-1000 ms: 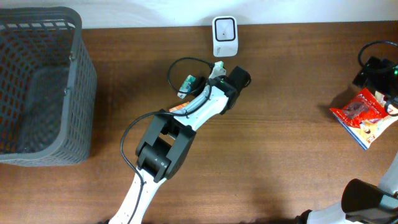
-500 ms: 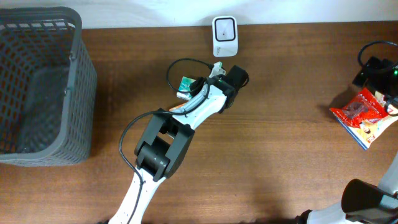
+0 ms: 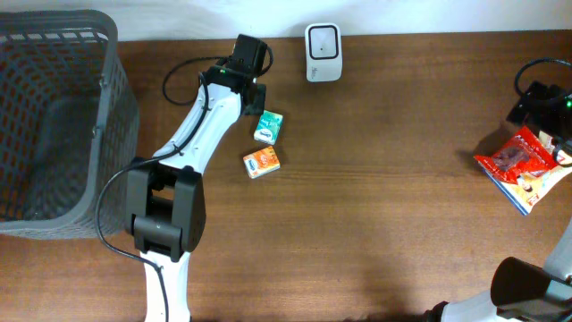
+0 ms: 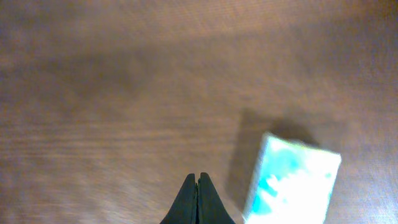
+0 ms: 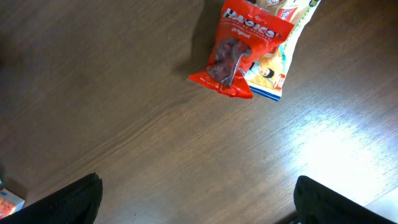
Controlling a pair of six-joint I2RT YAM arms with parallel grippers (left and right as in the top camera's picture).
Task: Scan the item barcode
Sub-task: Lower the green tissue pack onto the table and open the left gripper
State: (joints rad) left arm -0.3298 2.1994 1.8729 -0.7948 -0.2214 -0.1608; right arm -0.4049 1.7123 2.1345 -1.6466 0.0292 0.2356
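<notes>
A white barcode scanner stands at the table's back edge. A small teal-and-white box lies flat on the wood, and the left wrist view shows it blurred to the right of my fingertips. An orange box lies just below it. My left gripper hovers up and left of the teal box, shut on nothing. My right gripper stands wide open at the far right, above bare wood, near a red snack packet.
A grey mesh basket fills the left end of the table. Under the red packet lies a second, flat white-and-blue packet. A black cable loops beside the left arm. A corner of the orange box shows at the right wrist view's lower left.
My left arm has swung left, away from the front of the scanner. The teal box now lies uncovered beside the orange one, and the left jaws have closed empty. The right arm has not moved.
</notes>
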